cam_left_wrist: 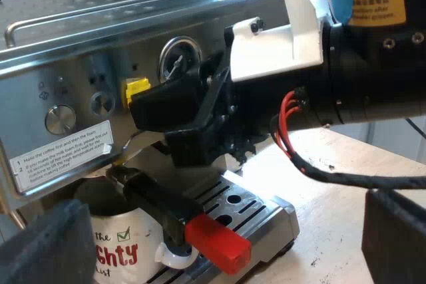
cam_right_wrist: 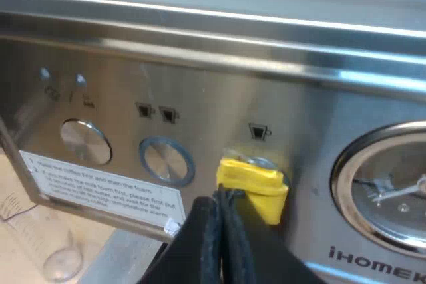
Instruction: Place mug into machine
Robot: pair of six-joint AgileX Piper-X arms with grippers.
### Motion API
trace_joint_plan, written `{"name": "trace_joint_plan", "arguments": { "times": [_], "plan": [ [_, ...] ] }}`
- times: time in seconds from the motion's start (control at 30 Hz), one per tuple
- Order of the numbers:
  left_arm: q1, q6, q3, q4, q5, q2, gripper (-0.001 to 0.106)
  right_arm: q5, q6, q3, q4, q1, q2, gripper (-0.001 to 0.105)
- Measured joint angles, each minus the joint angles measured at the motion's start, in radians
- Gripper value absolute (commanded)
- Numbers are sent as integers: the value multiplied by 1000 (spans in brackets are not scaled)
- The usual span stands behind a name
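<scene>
Left wrist view — the mug is found standing on the slotted drip tray of the espresso machine, directly beneath the holder, which is locked into the front with its dark handle ending in red. Placement is judged done, or all but; only backing away appears left. The left claw is spread wide, with nothing held. The mug is noted as a white glazed cylinder with red lettering. The tray is brushed metal cut with long slots and round holes. The machine's front is flat brushed steel, set with a round glass-faced gauge. The surface is pale wood. The right claw is seen at the yellow tab on the machine's front.

Right wrist view — the right claw's two matte black fingers are pressed together with nothing between them, tips just under the yellow tab, a folded piece of glossy tape. Round metal knobs and a printed label are recorded. A clear measuring glass stands on the surface beside the machine.
</scene>
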Motion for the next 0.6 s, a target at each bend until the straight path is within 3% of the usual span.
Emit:
{"name": "trace_joint_plan", "arguments": {
  "times": [0.13,0.2,0.37,0.43,0.6],
  "plan": [
    [0,0,0,0,0,0,82,-40,0,0,26,-1,-15,3],
    [0,0,0,0,0,0,82,-40,0,0,26,9,-20,13],
    [0,0,0,0,0,0,82,-69,43,0,119,65,-68,55],
    [0,-3,0,0,0,0,82,-72,62,-1,159,84,-89,65],
    [0,-54,-18,8,0,0,82,-74,67,-1,277,120,-163,71]
  ]
}}
